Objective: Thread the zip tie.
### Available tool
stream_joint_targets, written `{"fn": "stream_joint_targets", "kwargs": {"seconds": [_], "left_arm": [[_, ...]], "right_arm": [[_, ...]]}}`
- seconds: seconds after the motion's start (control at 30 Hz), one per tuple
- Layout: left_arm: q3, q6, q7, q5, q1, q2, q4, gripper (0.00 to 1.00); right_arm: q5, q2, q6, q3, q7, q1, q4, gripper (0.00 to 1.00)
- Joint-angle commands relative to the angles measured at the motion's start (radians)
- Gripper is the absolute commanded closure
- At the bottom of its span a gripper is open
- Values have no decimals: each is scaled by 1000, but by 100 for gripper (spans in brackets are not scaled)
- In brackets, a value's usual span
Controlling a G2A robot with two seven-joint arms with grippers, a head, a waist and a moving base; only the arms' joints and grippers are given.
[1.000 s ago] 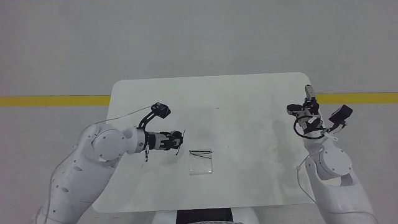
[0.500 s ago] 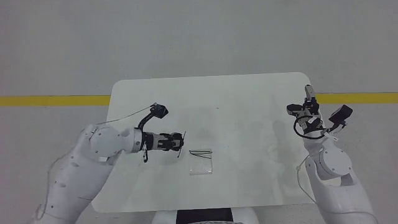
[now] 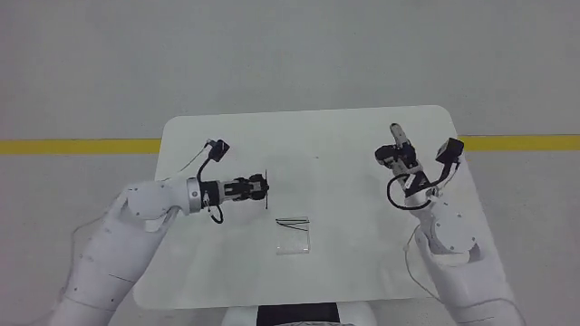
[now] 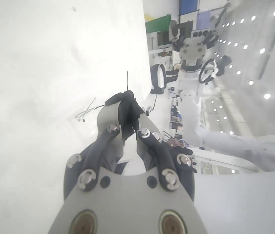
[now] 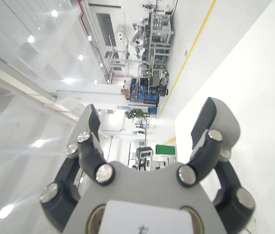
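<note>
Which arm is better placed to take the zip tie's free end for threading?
Right, likely: the right end effector is open and empty, while the left end effector is shut on the zip tie.

White flat table (image 3: 362, 136): top looked smooth and matt, with a faint sheen in the left wrist view.
Thin black plastic zip tie (image 4: 128, 79): smooth, slightly glossy strip.
Flat clear plastic bag (image 3: 292, 243): transparent, glossy film.
Left end effector (image 4: 125, 97): fingers (image 4: 104, 120) were smooth light-grey moulded plastic, links matt black, pins bright polished metal. Tips carried a crumpled matt black wrap; cloth or tape, could not tell.
Right end effector (image 5: 149, 113): same grey plastic and polished metal pins. Pads (image 5: 199, 122) were matt black, ribbed, rubber-like.
</note>
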Motion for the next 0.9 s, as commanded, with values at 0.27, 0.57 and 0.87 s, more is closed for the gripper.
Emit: {"fn": "stream_joint_targets", "kwargs": {"seconds": [0.27,0.57,0.87], "left_arm": [[4,-9,5,-113,-13,0,66,100],[13,-4,36,-133,-13,-3,69,100],[48,-12,102,-255,-33,-16,126,100]], "right_arm": [[-81,-14,-44,-107,39,38,39,0],[-76,-14,-51,-114,58,39,37,0],[75,-25,-60,-234,356,100,89,0]]}}
